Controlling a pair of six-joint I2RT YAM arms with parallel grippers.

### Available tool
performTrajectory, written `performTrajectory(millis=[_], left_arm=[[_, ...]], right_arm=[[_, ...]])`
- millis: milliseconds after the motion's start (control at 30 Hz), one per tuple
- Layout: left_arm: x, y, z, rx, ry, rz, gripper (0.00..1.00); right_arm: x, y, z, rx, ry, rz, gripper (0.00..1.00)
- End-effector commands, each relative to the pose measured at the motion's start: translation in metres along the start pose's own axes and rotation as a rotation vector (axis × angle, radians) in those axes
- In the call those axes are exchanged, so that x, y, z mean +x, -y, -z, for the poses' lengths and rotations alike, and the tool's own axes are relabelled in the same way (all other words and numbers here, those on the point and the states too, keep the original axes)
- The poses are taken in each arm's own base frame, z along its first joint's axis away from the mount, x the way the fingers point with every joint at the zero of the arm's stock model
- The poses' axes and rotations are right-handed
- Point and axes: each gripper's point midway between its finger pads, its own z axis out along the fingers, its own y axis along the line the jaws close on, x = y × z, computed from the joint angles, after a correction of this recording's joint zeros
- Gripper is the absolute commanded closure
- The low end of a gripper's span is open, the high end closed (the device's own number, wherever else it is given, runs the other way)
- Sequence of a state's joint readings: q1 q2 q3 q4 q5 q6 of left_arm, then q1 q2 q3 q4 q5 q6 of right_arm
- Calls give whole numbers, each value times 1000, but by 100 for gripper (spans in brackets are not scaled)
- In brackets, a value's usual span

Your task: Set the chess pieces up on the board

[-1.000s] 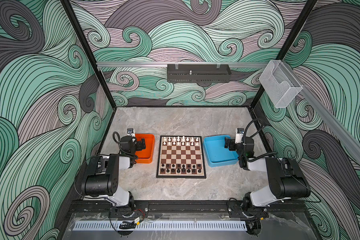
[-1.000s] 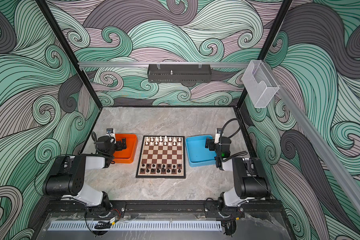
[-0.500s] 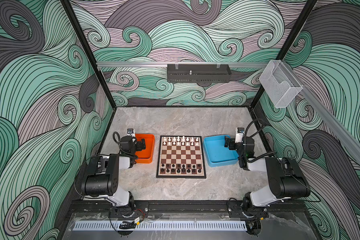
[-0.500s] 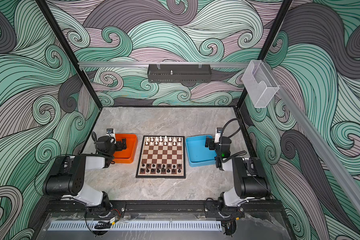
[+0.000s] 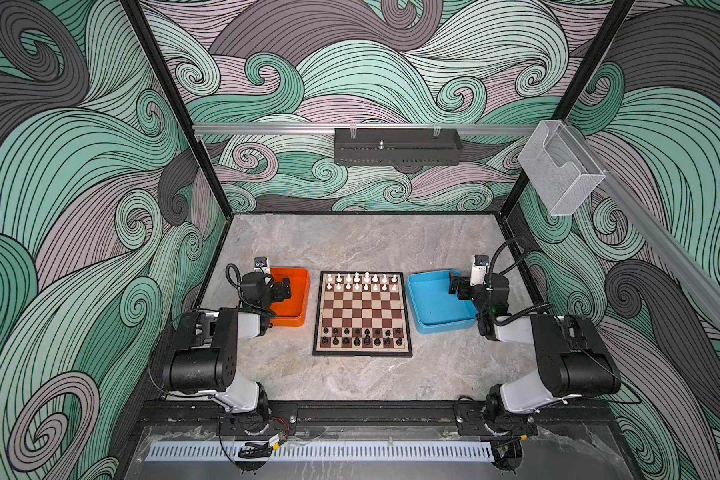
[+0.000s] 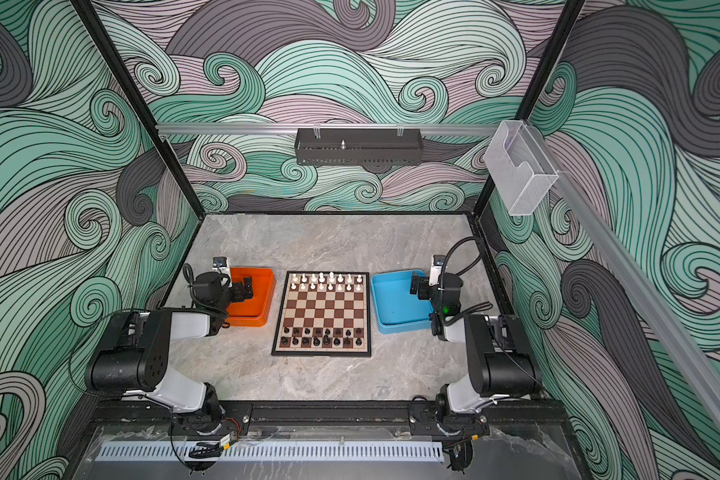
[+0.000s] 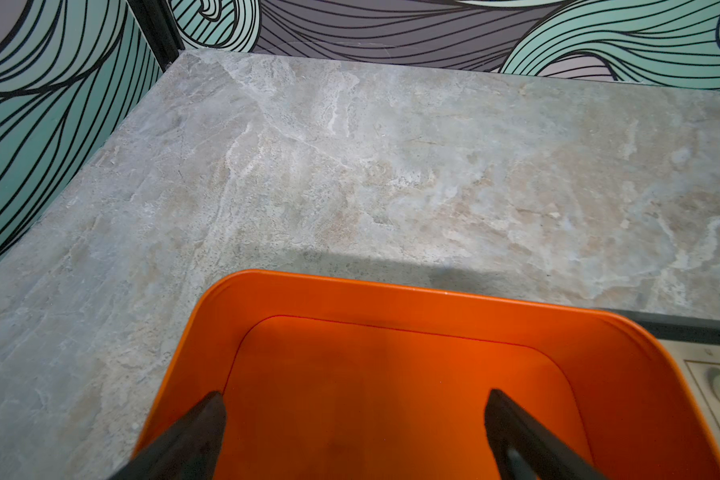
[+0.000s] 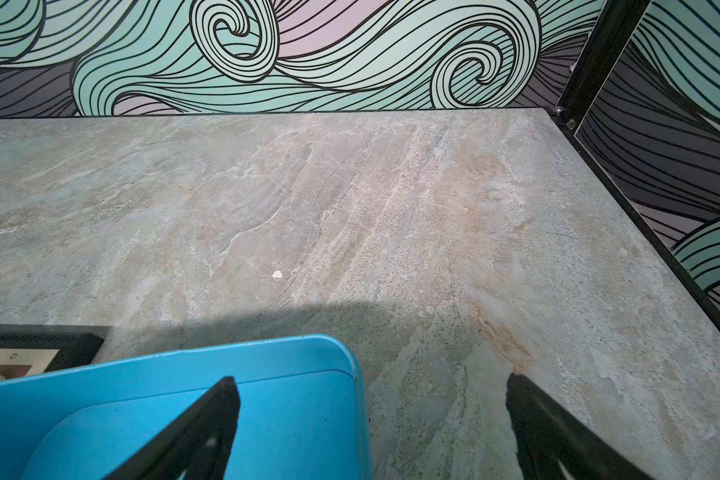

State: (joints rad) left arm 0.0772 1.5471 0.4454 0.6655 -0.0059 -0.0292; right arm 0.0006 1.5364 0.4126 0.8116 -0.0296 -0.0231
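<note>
The board (image 5: 362,309) (image 6: 324,309) lies flat in the middle of the table in both top views. White chess pieces (image 5: 360,282) stand in its two far rows and black chess pieces (image 5: 362,336) in its two near rows. My left gripper (image 5: 285,289) (image 7: 355,399) is open over the orange tray (image 5: 298,303) with nothing between its fingers. My right gripper (image 5: 454,286) (image 8: 373,380) is open too, straddling the far right corner of the blue tray (image 5: 433,307) and holding nothing.
In the wrist views both trays, orange (image 7: 391,291) and blue (image 8: 267,357), look empty. A corner of the board's frame (image 8: 38,345) shows beside the blue tray. Bare marble table stretches behind the board to the patterned back wall, with black posts at the corners.
</note>
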Motion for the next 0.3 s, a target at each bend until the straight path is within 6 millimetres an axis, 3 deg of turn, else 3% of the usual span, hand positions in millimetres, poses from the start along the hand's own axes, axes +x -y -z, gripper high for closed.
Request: performTrajectory(millis=[0, 267], left_arm=[[-19, 0, 0, 4, 39, 8, 1], [-19, 0, 0, 4, 37, 7, 1]], right_arm=[[-4, -2, 0, -12, 19, 8, 1], [-3, -2, -1, -11, 15, 8, 1]])
